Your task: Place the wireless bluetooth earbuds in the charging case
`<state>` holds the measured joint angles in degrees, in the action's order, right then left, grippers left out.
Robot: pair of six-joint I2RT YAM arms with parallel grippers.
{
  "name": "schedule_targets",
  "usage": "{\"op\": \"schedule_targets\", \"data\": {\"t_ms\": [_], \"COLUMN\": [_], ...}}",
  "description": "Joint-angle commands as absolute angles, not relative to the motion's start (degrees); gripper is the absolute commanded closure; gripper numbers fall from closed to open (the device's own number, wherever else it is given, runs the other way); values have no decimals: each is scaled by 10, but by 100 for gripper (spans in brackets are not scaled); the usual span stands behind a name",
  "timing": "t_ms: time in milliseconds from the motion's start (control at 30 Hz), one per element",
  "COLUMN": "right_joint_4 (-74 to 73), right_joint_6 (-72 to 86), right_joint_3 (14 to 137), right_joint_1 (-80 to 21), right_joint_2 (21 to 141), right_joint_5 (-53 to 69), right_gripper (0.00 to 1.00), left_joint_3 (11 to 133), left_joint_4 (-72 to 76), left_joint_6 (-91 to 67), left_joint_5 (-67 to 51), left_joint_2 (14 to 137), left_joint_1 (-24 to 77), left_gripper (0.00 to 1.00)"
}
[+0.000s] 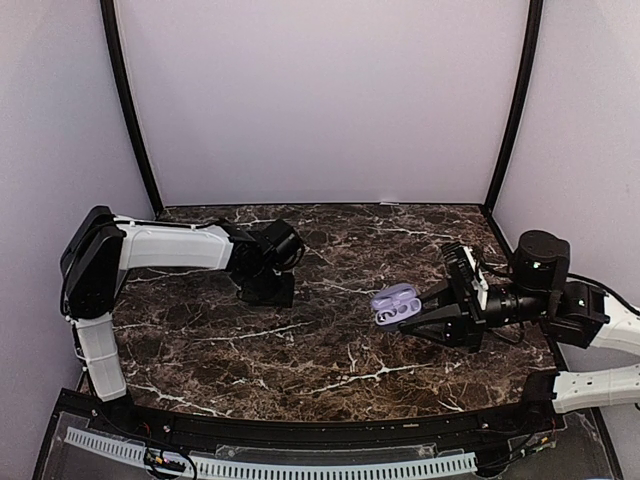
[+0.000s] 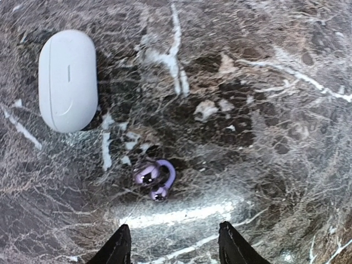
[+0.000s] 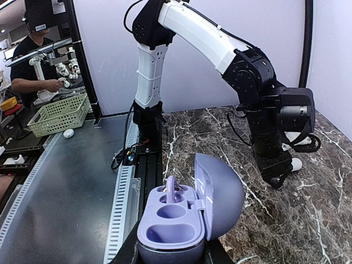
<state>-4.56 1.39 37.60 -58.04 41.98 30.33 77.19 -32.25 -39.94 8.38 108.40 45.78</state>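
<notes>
Charging case (image 3: 181, 220) is sitting open in the right claw (image 1: 412, 318), whose fingers are closing on its lower half and holding it above the marble table (image 1: 330, 360). Its lid is standing up on the right, showing the pale lilac inside. One lilac earbud (image 3: 171, 190) is resting in the far slot; the near slot is showing bare. Farther across the table, the left claw (image 2: 175, 247) is hanging half open, its fingers (image 2: 118, 250) closing. A second earbud (image 2: 155, 179), purple with a curved hook, is lying on the table just ahead of those fingertips, touching neither. Beyond it and to the left in the wrist view, a white oval earbud case (image 2: 67, 80) is lying flat, well apart from the earbud.
</notes>
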Motion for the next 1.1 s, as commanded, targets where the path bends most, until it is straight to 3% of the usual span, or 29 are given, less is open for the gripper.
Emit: {"op": "schedule_targets", "data": {"t_ms": [0, 533, 1067], "right_joint_4": [-39, -42, -45], "right_joint_6": [17, 16, 15], "right_joint_3": [378, 375, 374], "right_joint_1": [-583, -584, -584], "right_joint_2": [410, 405, 402], "right_joint_5": [298, 295, 294], "right_gripper": [100, 100, 100], "left_joint_3": [808, 862, 856], "left_joint_4": [-389, -386, -365], "left_joint_6": [-453, -430, -393], "left_joint_5": [159, 174, 159], "left_joint_2": [1104, 1165, 1180], "left_joint_1": [463, 464, 448], "left_gripper": [48, 63, 73]}}
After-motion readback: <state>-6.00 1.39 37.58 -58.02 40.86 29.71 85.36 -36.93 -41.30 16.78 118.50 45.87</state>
